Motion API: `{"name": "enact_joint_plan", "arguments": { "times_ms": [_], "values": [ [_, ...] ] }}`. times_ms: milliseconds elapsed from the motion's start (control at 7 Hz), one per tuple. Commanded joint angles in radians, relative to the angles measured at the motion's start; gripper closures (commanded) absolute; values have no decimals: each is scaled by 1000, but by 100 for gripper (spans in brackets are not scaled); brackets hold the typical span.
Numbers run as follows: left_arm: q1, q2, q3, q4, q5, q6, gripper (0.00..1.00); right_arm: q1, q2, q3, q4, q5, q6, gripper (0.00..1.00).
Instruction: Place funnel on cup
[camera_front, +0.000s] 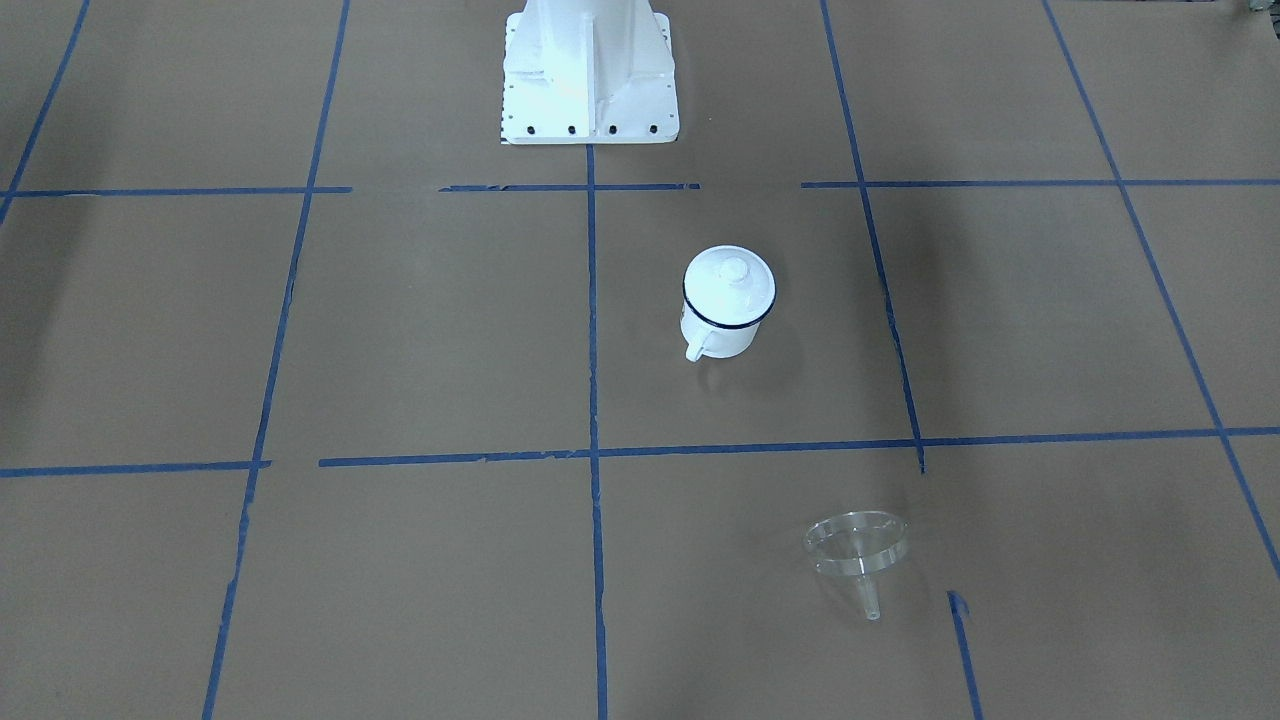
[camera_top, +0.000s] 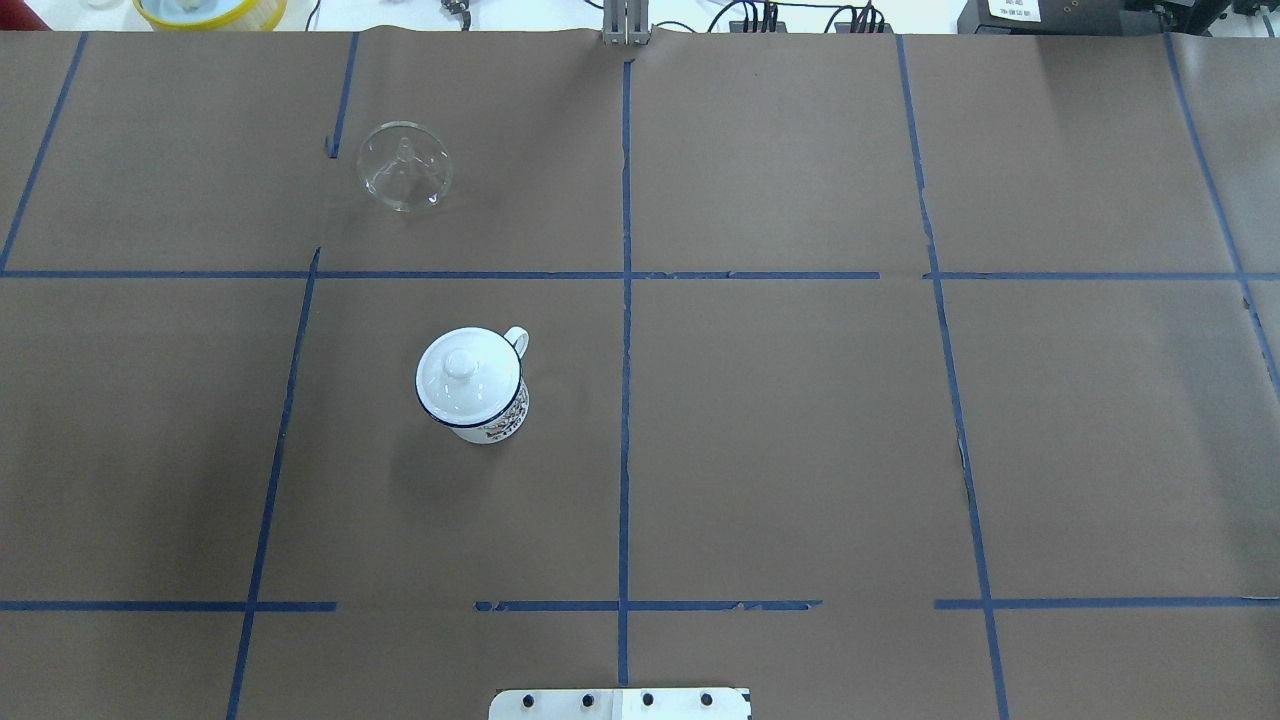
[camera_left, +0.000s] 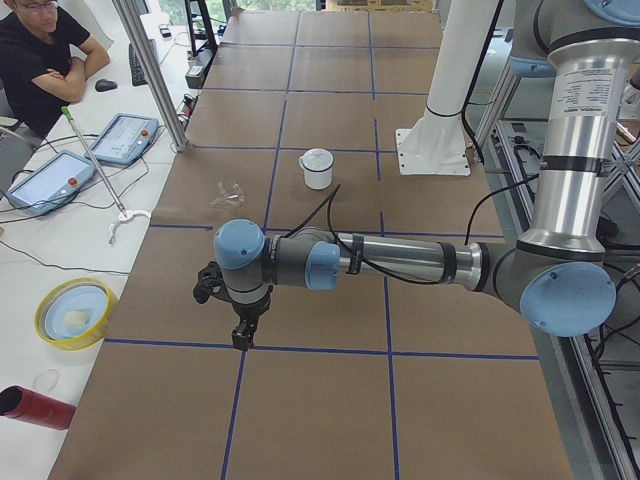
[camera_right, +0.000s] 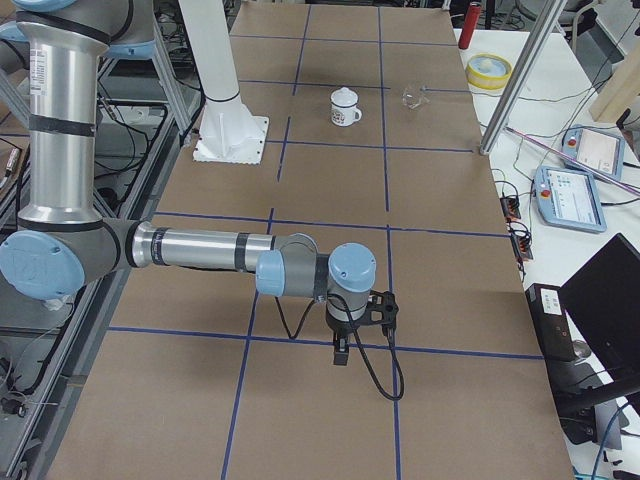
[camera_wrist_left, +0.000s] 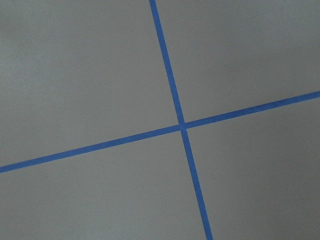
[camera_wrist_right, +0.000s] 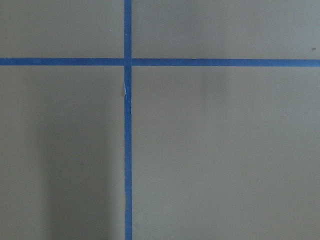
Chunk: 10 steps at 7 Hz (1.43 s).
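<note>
Brown-papered table (camera_front: 400, 350) bears lidded cup (camera_front: 725, 338), funnel (camera_front: 857, 545) apart; left pincer (camera_left: 241, 338), right pincer (camera_right: 341, 352): open and empty.

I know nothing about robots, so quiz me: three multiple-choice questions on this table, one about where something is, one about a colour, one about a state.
1. Where does the funnel lie?
A. inside the cup
B. between the cup and the robot's base
C. apart from the cup, farther from the robot's base

2. The cup's rim is:
A. dark blue
B. red
C. yellow

3. The cup's mouth is:
A. open
B. covered by a white lid
C. holding the funnel

Answers: C, the two lie apart, with the funnel on the side away from the base; A, a dark blue line circles the top; B, the knobbed lid sits on it.
</note>
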Motion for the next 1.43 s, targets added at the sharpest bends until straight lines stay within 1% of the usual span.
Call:
{"name": "enact_joint_plan", "arguments": {
  "times_ms": [0,571,857,1000,1286],
  "values": [
    [0,10,1,-2,3,0,0,0,0,0,0,0,0,0],
    [0,5,1,-2,3,-1,0,0,0,0,0,0,0,0],
    [2,-30,-11,3,6,-12,0,0,0,0,0,0,0,0],
    [2,-38,-48,38,6,-12,0,0,0,1,0,0,0,0],
    [2,-103,-148,188,6,-12,0,0,0,1,0,0,0,0]
  ]
}}
